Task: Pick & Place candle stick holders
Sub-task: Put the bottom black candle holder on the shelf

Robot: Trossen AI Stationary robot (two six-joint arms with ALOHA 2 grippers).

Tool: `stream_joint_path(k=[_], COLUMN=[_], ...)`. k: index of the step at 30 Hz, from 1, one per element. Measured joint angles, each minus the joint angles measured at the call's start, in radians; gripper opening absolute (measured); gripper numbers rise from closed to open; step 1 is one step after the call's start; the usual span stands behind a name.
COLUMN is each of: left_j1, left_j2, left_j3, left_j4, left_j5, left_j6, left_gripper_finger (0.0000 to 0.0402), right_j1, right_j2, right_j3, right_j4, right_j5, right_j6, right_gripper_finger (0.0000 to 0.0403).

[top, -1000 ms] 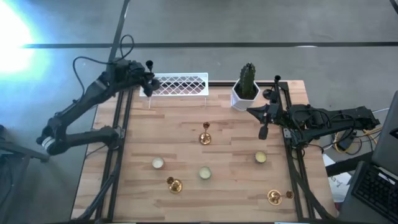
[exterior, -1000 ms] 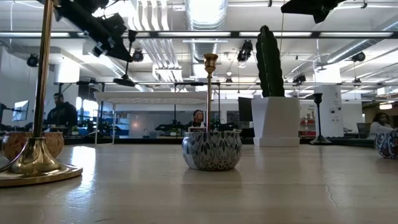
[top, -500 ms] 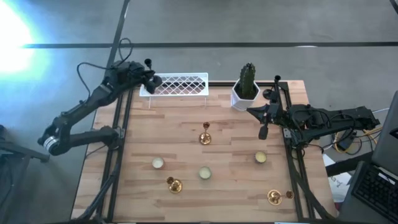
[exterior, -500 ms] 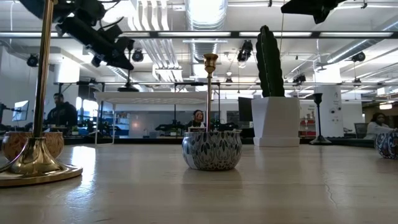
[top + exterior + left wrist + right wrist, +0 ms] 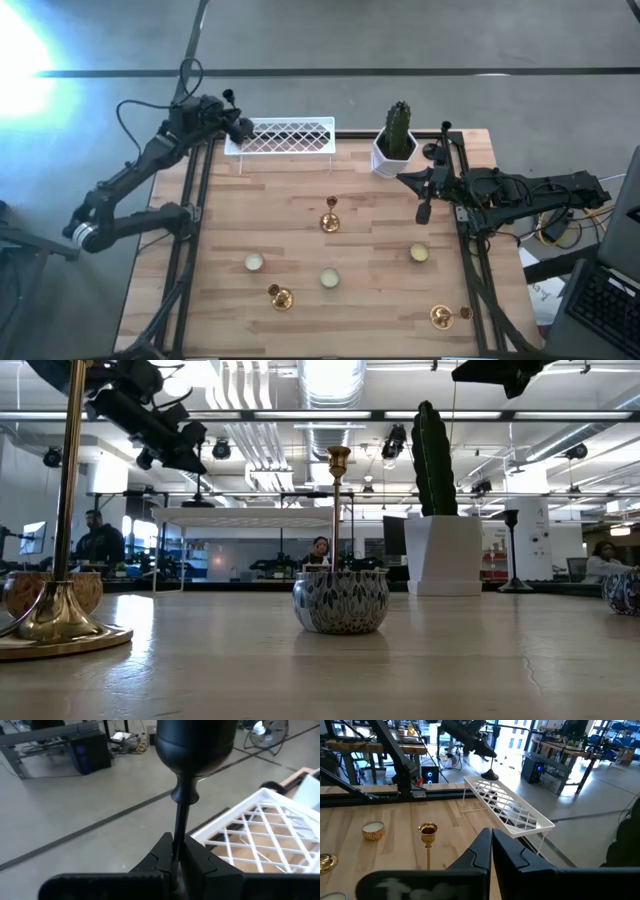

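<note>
Your left gripper (image 5: 176, 851) is clamping a black candle holder (image 5: 192, 750) by its stem, the white tray (image 5: 260, 827) lying just beyond its fingers. Your right gripper (image 5: 491, 842) is waiting with fingers pressed together, a gold holder (image 5: 427, 835) ahead.

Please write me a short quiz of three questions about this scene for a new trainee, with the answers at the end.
1. True or false: the left pincer is shut on the stem of a black holder.
2. How many low cups stand on the table?
3. In the high view, what stands just right of the tray? A: a cactus pot. B: a gold holder. C: a cup.

Key: 1 true; 2 three; 3 A.
</note>
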Motion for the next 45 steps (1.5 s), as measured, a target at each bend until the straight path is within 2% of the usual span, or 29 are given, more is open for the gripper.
stream_joint_path(k=[8, 31, 38, 45], left_j1=[0.022, 0.043, 0.044, 0.044], left_j2=[0.083, 0.056, 0.056, 0.052], left_j3=[0.028, 0.001, -0.066, -0.09], left_j4=[-0.013, -0.031, 0.09, 0.104], left_j5=[0.006, 0.004, 0.004, 0.002], left_j6=[0.003, 0.007, -0.017, -0.02], left_gripper_finger=[0.0019, 0.0019, 0.0019, 0.0019], right_j1=[0.0, 0.0, 0.0, 0.0], right_j2=[0.0, 0.0, 0.0, 0.0], right_j3=[0.0, 0.0, 0.0, 0.0], right_j4=[0.001, 0.0, 0.0, 0.0], right_j5=[0.0, 0.0, 0.0, 0.0], right_j6=[0.01, 0.018, 0.02, 0.022], right_gripper_finger=[0.0008, 0.0008, 0.0008, 0.0008])
